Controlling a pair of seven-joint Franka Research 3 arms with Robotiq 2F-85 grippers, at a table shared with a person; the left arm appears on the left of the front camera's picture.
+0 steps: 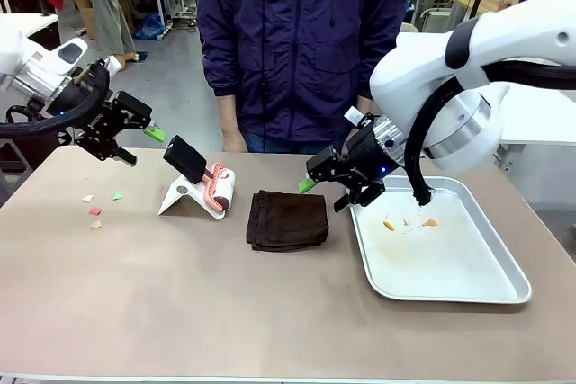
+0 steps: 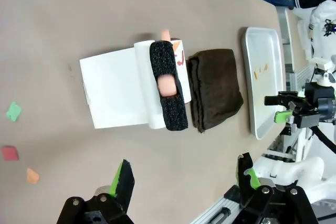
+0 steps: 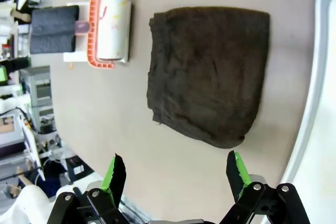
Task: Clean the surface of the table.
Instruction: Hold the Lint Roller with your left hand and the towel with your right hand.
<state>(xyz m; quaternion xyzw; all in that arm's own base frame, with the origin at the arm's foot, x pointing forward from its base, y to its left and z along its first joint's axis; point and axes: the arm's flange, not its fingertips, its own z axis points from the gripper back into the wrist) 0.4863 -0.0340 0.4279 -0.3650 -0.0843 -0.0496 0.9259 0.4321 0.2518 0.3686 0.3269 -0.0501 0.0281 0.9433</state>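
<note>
The brownish-tan table (image 1: 180,294) carries a folded dark brown cloth (image 1: 288,219) at its middle. My right gripper (image 1: 324,196) hovers open just right of the cloth, at the tray's far-left corner; in its wrist view the cloth (image 3: 210,72) lies beyond the open gripper (image 3: 176,174). My left gripper (image 1: 141,146) hangs open above the table's far left, close to a lint roller (image 1: 216,186) with a black handle on a white stand. In the left wrist view the roller (image 2: 168,85) lies beyond the open gripper (image 2: 184,182). Small coloured paper scraps (image 1: 94,210) lie at the left.
A shiny metal tray (image 1: 450,263) at the right holds a few orange crumbs (image 1: 389,224). A person in a dark jacket (image 1: 301,42) stands at the far edge behind the cloth. The front half of the table is bare.
</note>
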